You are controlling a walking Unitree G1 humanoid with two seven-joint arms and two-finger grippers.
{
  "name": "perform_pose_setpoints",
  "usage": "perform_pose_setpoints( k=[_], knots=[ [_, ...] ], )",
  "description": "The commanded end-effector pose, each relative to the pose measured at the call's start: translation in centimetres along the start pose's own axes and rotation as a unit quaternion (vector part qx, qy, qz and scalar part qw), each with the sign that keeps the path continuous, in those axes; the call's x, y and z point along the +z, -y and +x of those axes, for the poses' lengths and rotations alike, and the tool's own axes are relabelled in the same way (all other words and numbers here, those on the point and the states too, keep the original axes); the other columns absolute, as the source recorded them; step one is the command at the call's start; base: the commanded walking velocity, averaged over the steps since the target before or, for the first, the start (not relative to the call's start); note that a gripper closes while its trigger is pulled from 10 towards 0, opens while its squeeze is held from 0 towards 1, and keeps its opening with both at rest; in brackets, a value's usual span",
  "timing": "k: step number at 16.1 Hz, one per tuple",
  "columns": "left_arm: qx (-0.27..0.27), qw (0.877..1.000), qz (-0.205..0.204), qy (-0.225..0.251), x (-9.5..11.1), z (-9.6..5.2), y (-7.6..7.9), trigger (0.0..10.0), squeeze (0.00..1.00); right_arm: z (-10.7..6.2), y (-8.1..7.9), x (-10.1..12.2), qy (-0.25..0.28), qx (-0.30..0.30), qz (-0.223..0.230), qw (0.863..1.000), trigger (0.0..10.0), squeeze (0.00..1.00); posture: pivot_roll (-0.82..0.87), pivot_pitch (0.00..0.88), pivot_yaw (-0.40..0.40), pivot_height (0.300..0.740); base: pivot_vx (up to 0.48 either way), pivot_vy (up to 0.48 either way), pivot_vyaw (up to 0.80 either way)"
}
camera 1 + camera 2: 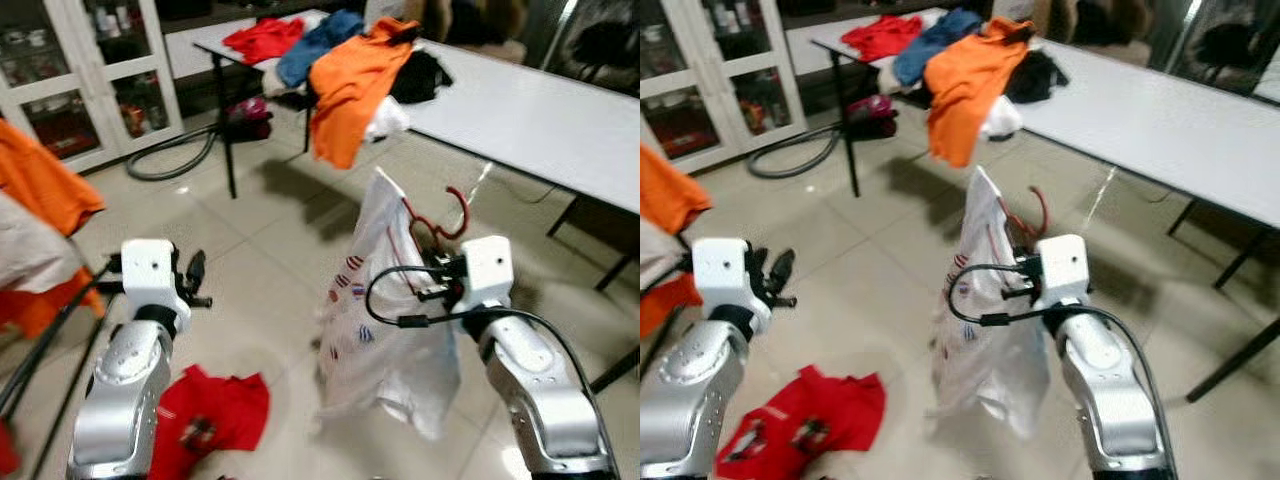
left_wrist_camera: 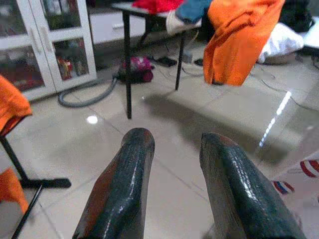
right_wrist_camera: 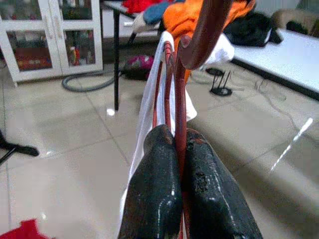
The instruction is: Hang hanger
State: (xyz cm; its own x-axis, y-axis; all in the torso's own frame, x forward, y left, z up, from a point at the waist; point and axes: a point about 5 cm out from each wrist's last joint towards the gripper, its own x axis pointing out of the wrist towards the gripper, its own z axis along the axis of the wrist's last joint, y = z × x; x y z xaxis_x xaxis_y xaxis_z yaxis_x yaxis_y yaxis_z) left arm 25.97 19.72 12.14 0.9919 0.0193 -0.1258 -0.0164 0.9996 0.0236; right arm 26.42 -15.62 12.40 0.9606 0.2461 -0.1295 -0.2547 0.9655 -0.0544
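Observation:
My right gripper (image 1: pixel 432 272) is shut on a red hanger (image 1: pixel 440 220) whose hook curls up above the fingers. A white shirt with small red and blue prints (image 1: pixel 385 320) hangs from that hanger, down to near the floor. In the right wrist view the two black fingers (image 3: pixel 154 189) pinch the red hanger wire (image 3: pixel 179 114), the white shirt (image 3: pixel 149 104) trailing behind it. My left gripper (image 1: pixel 196 272) is held up on the left, open, with nothing between its fingers (image 2: pixel 124 189). At the left edge stands a dark clothes rack (image 1: pixel 50 330) with orange garments (image 1: pixel 40 190).
A white table (image 1: pixel 520 120) runs along the right, piled with orange, blue, red and black clothes (image 1: pixel 350 85). A red shirt (image 1: pixel 215 415) lies on the tiled floor by my left arm. A glass-door cabinet (image 1: pixel 70 80) and a grey hose (image 1: pixel 170 160) are at the back left.

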Motion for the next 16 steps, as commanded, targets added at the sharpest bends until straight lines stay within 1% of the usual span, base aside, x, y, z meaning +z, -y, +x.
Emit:
perform_pose_setpoints(
  k=[1,3,4,6,7,9,10,11,12,13,14,16],
  knots=[
    [-0.011,1.0,-0.002,0.015,0.7,0.2,1.0,10.0,0.0,0.1,0.6,1.0,0.027,-0.017,-0.023,0.999,10.0,0.0,-0.12,0.025,-0.016,0.74,0.0,-0.461,0.47],
    [-0.016,0.999,0.01,0.03,1.1,0.4,1.3,10.0,0.0,0.2,0.5,0.9,0.025,-0.013,-0.034,0.999,10.0,0.0,-0.12,0.023,-0.012,0.74,0.0,-0.461,0.5],
    [-0.021,0.999,0.019,0.039,1.2,0.5,1.6,10.0,0.0,0.2,0.8,0.8,0.025,-0.019,-0.038,0.999,10.0,0.0,-0.12,0.023,-0.002,0.74,0.0,-0.458,0.8],
    [-0.019,0.998,0.027,0.045,1.2,0.6,1.8,10.0,0.0,-0.1,1.4,0.9,0.027,-0.034,-0.034,0.998,10.0,0.0,-0.12,0.024,0.009,0.74,0.0,-0.459,0.8],
    [-0.019,0.998,0.027,0.045,1.2,0.6,1.8,10.0,0.0,-0.1,1.4,0.9,0.027,-0.034,-0.034,0.998,10.0,0.0,-0.12,0.024,0.009,0.74,0.0,-0.461,0.8],
    [-0.022,0.998,0.035,0.046,1.3,0.8,1.9,10.0,0.0,-0.5,1.8,0.6,0.027,-0.05,-0.032,0.998,10.0,0.0,-0.13,0.028,0.023,0.74,0.0,-0.424,0.8],
    [-0.028,0.998,0.026,0.044,1.4,0.9,2.0,10.0,0.0,-0.8,2.0,0.5,0.029,-0.06,-0.024,0.997,10.0,0.0,-0.13,0.031,0.029,0.74,0.0,0.0,0.66],
    [-0.042,0.998,0.01,0.052,1.7,0.9,2.1,10.0,0.0,-1.1,2.3,0.5,0.03,-0.073,-0.012,0.997,10.0,0.0,-0.14,0.033,0.035,0.74,0.0,0.0,0.0],
    [-0.053,0.997,0.004,0.058,1.8,0.9,2.3,10.0,0.0,-1.4,2.3,0.4,0.029,-0.077,-0.012,0.997,10.0,0.0,-0.14,0.036,0.04,0.74,0.0,0.0,0.0],
    [-0.067,0.996,0.004,0.065,2.0,0.9,2.4,10.0,0.0,-1.9,2.5,0.3,0.027,-0.084,-0.013,0.996,10.0,0.0,-0.15,0.038,0.047,0.74,0.0,0.0,0.0],
    [-0.069,0.995,0.004,0.067,2.0,0.9,2.4,10.0,0.0,-2.3,2.7,0.2,0.027,-0.092,-0.01,0.995,10.0,0.0,-0.15,0.039,0.048,0.74,0.255,0.0,0.0],
    [-0.073,0.995,0.003,0.067,1.9,0.9,2.3,10.0,0.0,-3.5,3.4,-0.3,0.022,-0.12,-0.003,0.993,10.0,0.0,-0.17,0.039,0.065,0.74,0.343,0.0,0.0]
  ],
)
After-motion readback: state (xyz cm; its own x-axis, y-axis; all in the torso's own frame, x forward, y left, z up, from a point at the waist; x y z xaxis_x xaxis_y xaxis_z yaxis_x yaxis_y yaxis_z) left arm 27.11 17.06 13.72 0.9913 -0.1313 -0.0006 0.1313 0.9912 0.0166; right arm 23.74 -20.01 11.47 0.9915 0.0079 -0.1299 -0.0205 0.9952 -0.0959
